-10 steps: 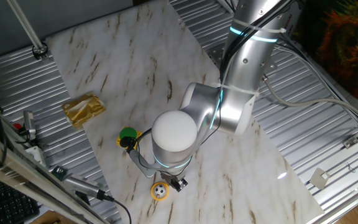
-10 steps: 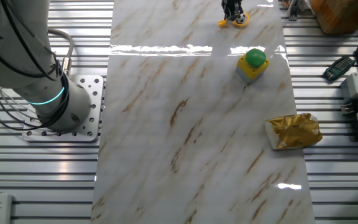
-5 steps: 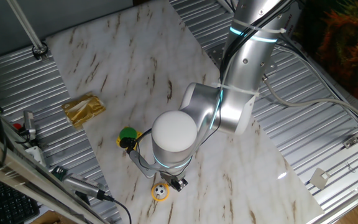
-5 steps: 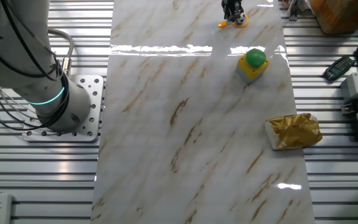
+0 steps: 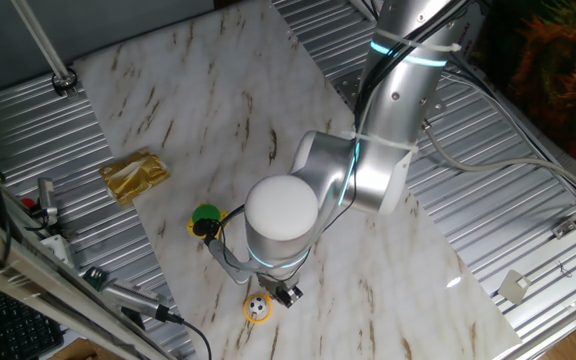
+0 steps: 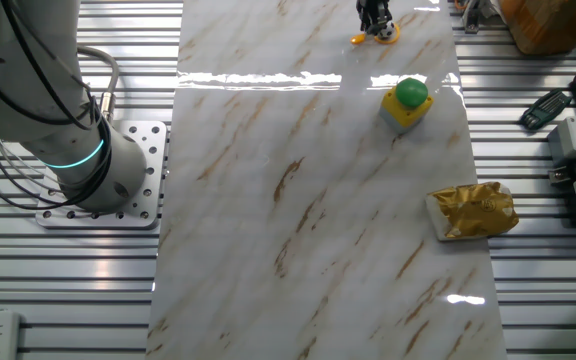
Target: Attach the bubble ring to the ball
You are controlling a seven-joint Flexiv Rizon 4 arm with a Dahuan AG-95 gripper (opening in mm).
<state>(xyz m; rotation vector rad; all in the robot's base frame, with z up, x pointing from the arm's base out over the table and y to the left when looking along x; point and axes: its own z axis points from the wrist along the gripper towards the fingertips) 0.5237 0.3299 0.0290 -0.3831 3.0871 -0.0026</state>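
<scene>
The yellow-orange bubble ring [image 5: 257,310] lies flat on the marble slab near its front edge. The small black-and-white ball [image 5: 257,305] sits inside the loop. In the other fixed view the ring [image 6: 385,37] shows at the top edge, its short handle pointing left, and the ball can be made out inside it. My gripper [image 5: 286,294] is low, right beside the ring, and mostly hidden under my white wrist. Its dark fingers [image 6: 373,14] stand just over the ring. I cannot see whether the jaws are open or shut.
A yellow box with a green round button [image 5: 206,216] [image 6: 407,100] stands close behind the ring, with a cable running past it. A crumpled gold packet [image 5: 135,175] [image 6: 472,211] lies further along the slab's edge. Ribbed metal table [image 6: 78,280] surrounds the marble slab [image 6: 298,200].
Almost nothing. In the other fixed view the ring and fingers sit in the same place as a second ago. The arm holds the same pose.
</scene>
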